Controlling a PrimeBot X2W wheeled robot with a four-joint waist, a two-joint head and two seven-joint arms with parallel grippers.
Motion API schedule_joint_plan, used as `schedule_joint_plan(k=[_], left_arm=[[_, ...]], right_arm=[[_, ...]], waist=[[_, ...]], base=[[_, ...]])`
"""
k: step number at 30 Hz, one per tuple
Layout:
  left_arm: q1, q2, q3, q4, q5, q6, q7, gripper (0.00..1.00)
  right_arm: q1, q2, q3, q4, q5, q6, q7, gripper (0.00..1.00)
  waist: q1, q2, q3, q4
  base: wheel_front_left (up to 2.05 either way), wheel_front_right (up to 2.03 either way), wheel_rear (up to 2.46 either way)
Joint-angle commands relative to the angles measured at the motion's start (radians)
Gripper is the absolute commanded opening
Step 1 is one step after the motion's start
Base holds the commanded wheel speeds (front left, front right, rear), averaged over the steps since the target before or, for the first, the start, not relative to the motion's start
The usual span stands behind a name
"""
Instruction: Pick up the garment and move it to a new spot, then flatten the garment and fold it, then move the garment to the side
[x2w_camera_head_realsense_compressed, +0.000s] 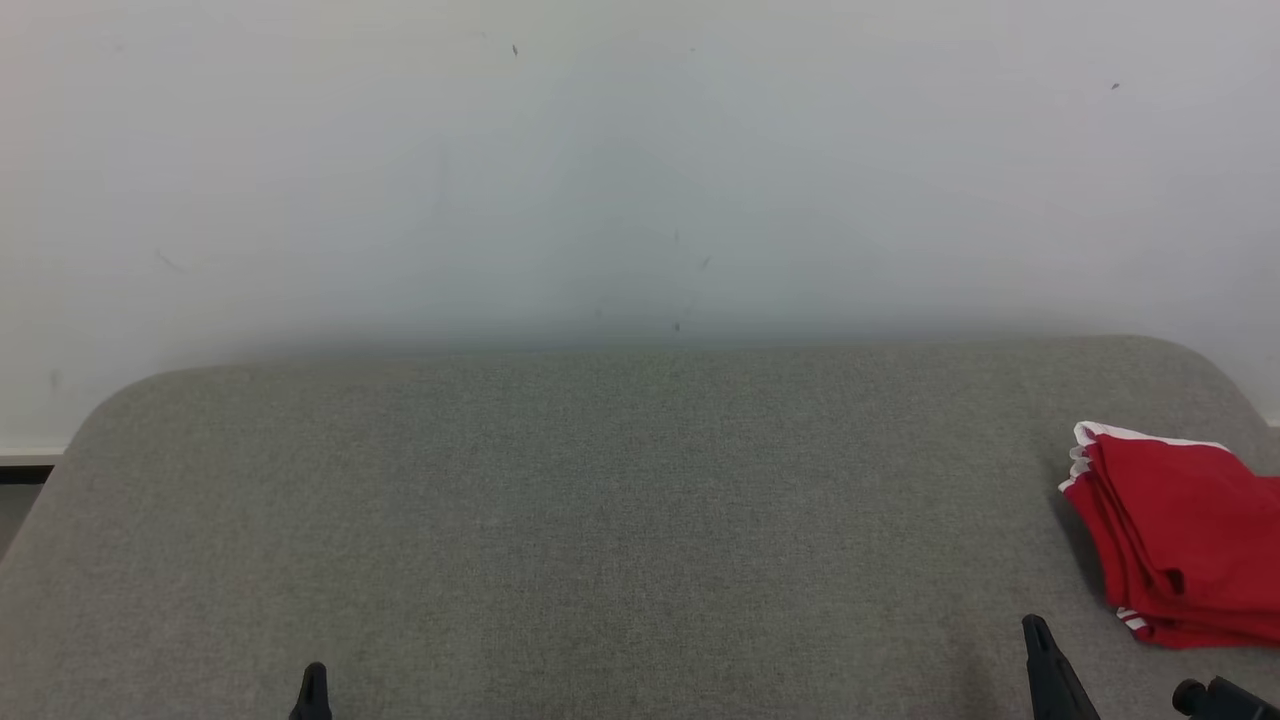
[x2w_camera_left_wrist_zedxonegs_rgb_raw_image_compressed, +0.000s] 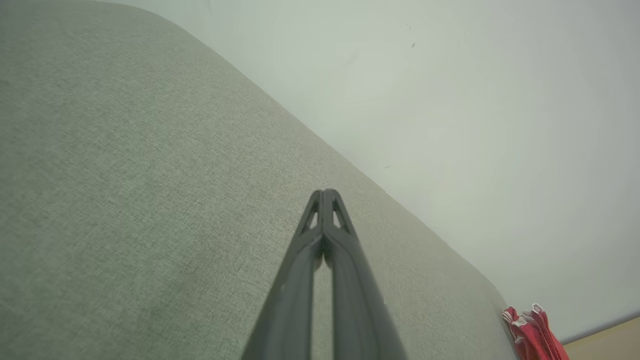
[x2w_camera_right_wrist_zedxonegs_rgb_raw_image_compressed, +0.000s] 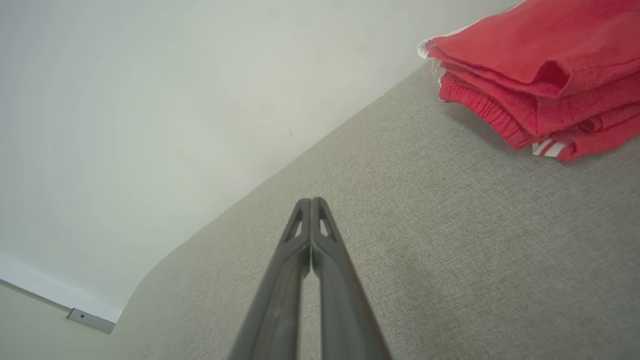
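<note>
One folded red garment (x2w_camera_head_realsense_compressed: 1180, 530) — grey surface (x2w_camera_head_realsense_compressed: 600, 520), right edge

Grey woven upholstered surface (x2w_camera_head_realsense_compressed: 600, 500): spreads beneath and ahead of the left gripper (x2w_camera_left_wrist_zedxonegs_rgb_raw_image_compressed: 325, 192) and the right gripper (x2w_camera_right_wrist_zedxonegs_rgb_raw_image_compressed: 311, 200); its far corners are rounded.
White wall (x2w_camera_head_realsense_compressed: 640, 180): rises beyond the surface's far edge, ahead of both grippers.
Dark specks (x2w_camera_head_realsense_compressed: 515, 49): dotted on the wall, well apart from either gripper.
Skirting strip (x2w_camera_head_realsense_compressed: 30, 455): at the wall's foot, far left of the left gripper.
Small grey plate (x2w_camera_right_wrist_zedxonegs_rgb_raw_image_compressed: 90, 320): low on the wall, lower left of the right gripper.
Tan floor (x2w_camera_left_wrist_zedxonegs_rgb_raw_image_compressed: 605, 340): past the surface's edge, lower right of the left gripper.
</note>
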Motion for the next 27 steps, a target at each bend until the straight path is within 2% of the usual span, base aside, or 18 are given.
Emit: schedule_joint_plan(k=[1, 27], left_arm=[[-0.035, 0.001, 0.005, -0.010, -0.038, 0.001, 0.007, 0.00], [-0.120, 0.000, 0.013, 0.012, -0.346, 0.007, 0.091, 0.00]], right_arm=[[-0.027, -0.001, -0.008, -0.011, 0.038, 0.000, 0.006, 0.00], [-0.080, -0.002, -0.055, -0.002, 0.378, -0.001, 0.065, 0.00]], waist=[[0.0000, -0.0001, 0.002, 0.000], [0.0000, -0.0001, 0.036, -0.004]], base=[[0.00, 0.00, 0.00], [0.00, 0.00, 0.00]])
